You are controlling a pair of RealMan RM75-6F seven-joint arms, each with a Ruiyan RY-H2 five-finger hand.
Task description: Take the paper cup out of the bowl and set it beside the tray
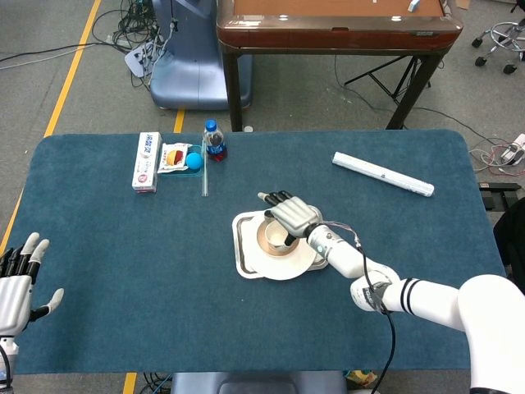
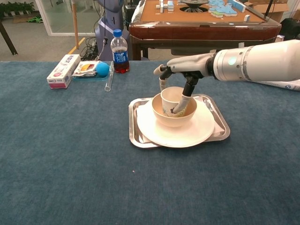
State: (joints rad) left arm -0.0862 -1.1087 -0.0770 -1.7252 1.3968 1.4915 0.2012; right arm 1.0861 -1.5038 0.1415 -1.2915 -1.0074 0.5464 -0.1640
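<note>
The paper cup (image 2: 171, 97) stands in a cream bowl (image 2: 161, 117) on a white plate (image 2: 197, 131), which lies on the metal tray (image 2: 221, 127) at the table's middle. My right hand (image 2: 183, 65) reaches over the cup from the right. Its thumb presses the cup's near right wall and its fingers curl down at the far left rim, so it grips the cup. The cup leans slightly inside the bowl. The head view shows the same hand (image 1: 291, 215) covering part of the cup (image 1: 276, 236). My left hand (image 1: 16, 283) hovers open at the lower left, holding nothing.
A drink bottle (image 2: 120, 52), a clear tube (image 2: 109, 79), a blue ball (image 2: 102, 69) on a small tray and a white box (image 2: 63, 71) sit at the back left. A long white roll (image 1: 382, 174) lies at the back right. Blue cloth surrounds the tray.
</note>
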